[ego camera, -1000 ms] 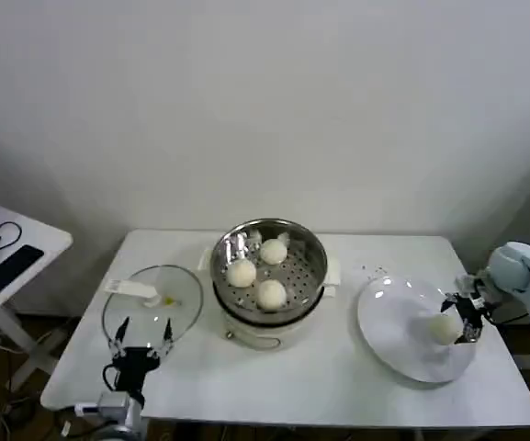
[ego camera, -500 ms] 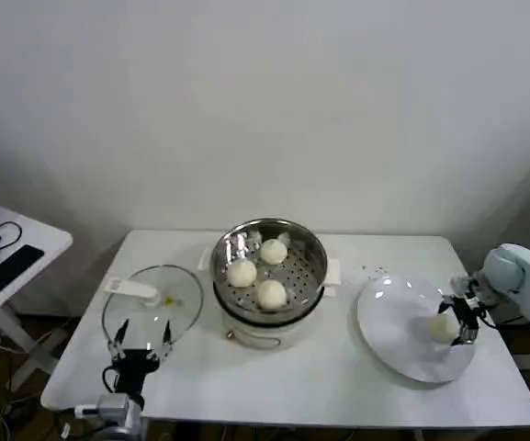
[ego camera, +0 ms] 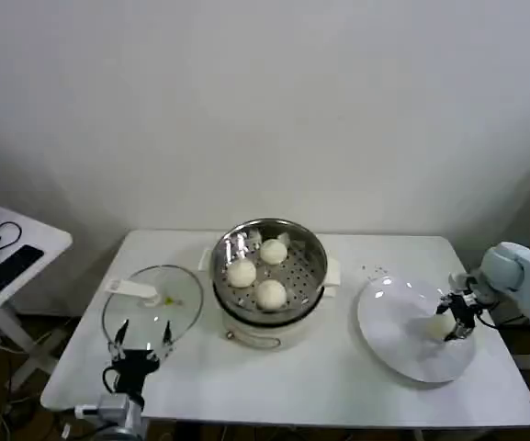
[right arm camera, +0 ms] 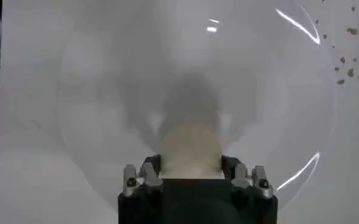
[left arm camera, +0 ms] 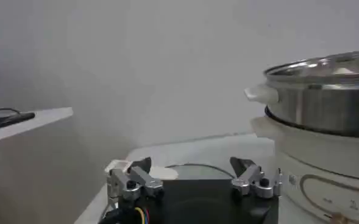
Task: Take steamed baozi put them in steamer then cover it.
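The steel steamer (ego camera: 312,248) stands mid-table on its white pot base (ego camera: 274,333) and holds three cream baozi (ego camera: 242,273). Another baozi (right arm camera: 191,146) sits between the fingers of my right gripper (ego camera: 455,320) (right arm camera: 190,166), which is shut on it just above the white plate (ego camera: 393,322) at the table's right; its shadow falls on the plate (right arm camera: 106,79). The clear glass cover (ego camera: 180,303) with a white handle (ego camera: 132,289) lies flat to the left of the steamer. My left gripper (ego camera: 140,340) (left arm camera: 191,167) hovers open at the cover's near edge, holding nothing.
The white table (ego camera: 338,386) ends just right of the plate, and dark crumbs (right arm camera: 347,61) lie beside the plate. A side desk (ego camera: 26,241) with a keyboard stands off to the left. The steamer wall (left arm camera: 325,91) rises close to the left gripper.
My right gripper has risen slightly off the plate with the baozi in it. The left arm and the cover have not moved.
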Robot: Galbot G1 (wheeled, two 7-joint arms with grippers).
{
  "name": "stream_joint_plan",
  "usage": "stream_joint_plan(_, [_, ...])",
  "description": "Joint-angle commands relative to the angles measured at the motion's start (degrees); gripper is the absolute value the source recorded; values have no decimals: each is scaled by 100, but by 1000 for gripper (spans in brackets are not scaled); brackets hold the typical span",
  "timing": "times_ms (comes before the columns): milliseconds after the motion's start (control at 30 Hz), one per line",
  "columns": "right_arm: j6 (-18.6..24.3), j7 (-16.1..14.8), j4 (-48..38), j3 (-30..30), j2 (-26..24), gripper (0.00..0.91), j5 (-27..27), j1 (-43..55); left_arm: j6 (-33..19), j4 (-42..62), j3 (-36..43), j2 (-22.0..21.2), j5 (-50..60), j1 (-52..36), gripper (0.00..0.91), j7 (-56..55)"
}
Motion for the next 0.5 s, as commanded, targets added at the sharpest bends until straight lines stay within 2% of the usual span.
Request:
stream_joint_plan(33, [-380, 88, 167, -806, -85, 705, 1004, 905, -16, 5, 2, -12, -10, 17, 907, 16])
stream_joint_plan(167, [-657, 132, 337, -1883, -75, 705, 1913, 1961, -40, -6, 21, -24, -21, 24, 907, 30])
stream_joint_plan(233, [-798, 169, 448, -2633, 43, 705, 2572, 2813, -57, -17, 40, -34, -29, 21, 907, 33])
stream_joint_plan(300, [-909, 196, 513, -3095, 177, 705, 3033, 3289, -71, -30, 56, -39, -45, 20, 907, 39])
stream_joint_plan(367, [-1016, 220, 541, -3652, 462, 705, 3546, 4094, -75, -49, 70, -41, -66, 18, 907, 46])
stream_joint_plan(500, [-1112, 221, 525, -4386, 1105, 705, 4324, 4863, -106, -60, 106, -59, -127, -3, 907, 53])
